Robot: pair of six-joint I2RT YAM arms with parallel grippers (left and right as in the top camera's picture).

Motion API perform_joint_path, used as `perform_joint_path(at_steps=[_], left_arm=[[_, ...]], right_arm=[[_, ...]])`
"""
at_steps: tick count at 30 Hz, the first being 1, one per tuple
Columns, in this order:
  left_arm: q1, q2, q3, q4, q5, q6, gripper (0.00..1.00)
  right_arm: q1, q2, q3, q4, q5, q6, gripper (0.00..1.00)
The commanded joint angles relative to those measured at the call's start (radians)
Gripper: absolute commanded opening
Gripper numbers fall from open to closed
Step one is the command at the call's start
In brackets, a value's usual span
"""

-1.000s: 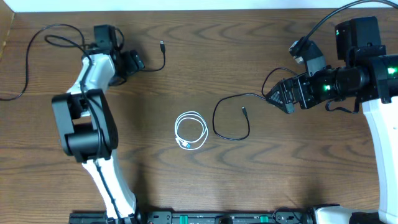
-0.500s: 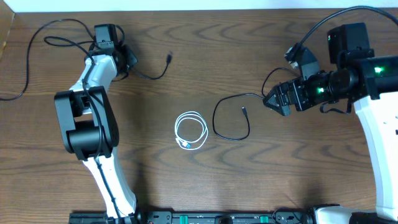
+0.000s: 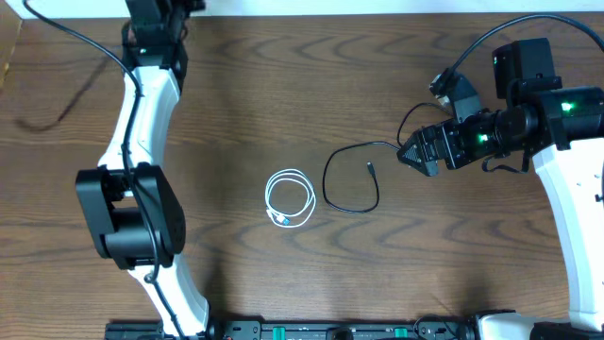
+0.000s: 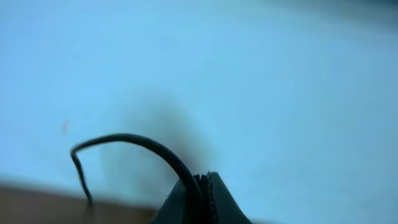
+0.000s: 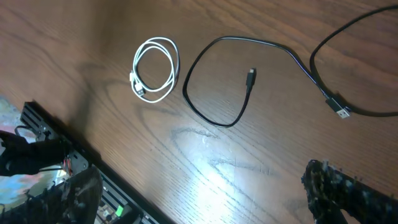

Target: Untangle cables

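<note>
Pinches a thin black cable (image 4: 134,139) in the left tool (image 4: 202,182) at the table's (image 3: 236,113) far edge, arching leftward, and holds the right tool (image 3: 413,153) spread beside a second black cable (image 3: 328,187) looped mid-table, free plug (image 3: 371,168) aimed at the far edge, next to a round white coil (image 3: 290,198).

I note left arm (image 3: 142,109) and right arm (image 3: 578,203) share white link shells, black joint housings. Right arm: green lights (image 3: 483,140) glowing, black cords (image 3: 497,30) looping off. Right tool (image 5: 202,190): dark, rough-textured fingers (image 5: 339,186).

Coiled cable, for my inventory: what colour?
White; the coiled cable shows best in the right wrist view.
</note>
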Motion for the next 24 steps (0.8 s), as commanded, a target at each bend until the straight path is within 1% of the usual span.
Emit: perform_joint_path(at_steps=[1,5,7,11,15,18,20,22,23,24], left_arm=[[-0.052,-0.006,0.033,-0.002,0.018,0.138,0.07],[-0.093,0.011,0.032,-0.084,0.007,0.291,0.07],[-0.087,0.029,0.032,-0.122,-0.016,0.291,0.07],[-0.034,0.074,0.032,-0.220,-0.022,0.288,0.07],[0.043,0.101,0.032,-0.319,-0.022,0.284,0.07],[0.121,0.108,0.032,-0.334,-0.026,0.287,0.08],[0.165,0.114,0.032,-0.328,-0.102,0.354,0.07],[0.200,0.116,0.032,-0.326,-0.261,0.472,0.07],[0.212,0.116,0.032,-0.327,-0.304,0.521,0.08],[0.226,0.116,0.032,-0.331,-0.330,0.558,0.30]], right_arm=[[-0.002,-0.004,-0.005,0.002,-0.022,0.000,0.99],[-0.002,-0.004,-0.005,0.012,-0.022,0.000,0.99],[-0.002,-0.004,-0.005,0.014,-0.022,0.000,0.99],[-0.002,-0.004,-0.005,0.008,-0.022,0.000,0.99],[-0.002,-0.004,-0.005,0.006,-0.022,0.000,0.99],[-0.002,-0.004,-0.005,0.005,-0.022,0.000,0.99],[-0.002,-0.004,-0.005,0.005,-0.022,0.000,0.99],[-0.002,-0.004,-0.005,0.005,-0.022,0.000,0.99],[-0.002,-0.004,-0.005,0.003,-0.022,0.000,0.99],[-0.002,-0.004,-0.005,0.001,-0.022,0.000,0.99]])
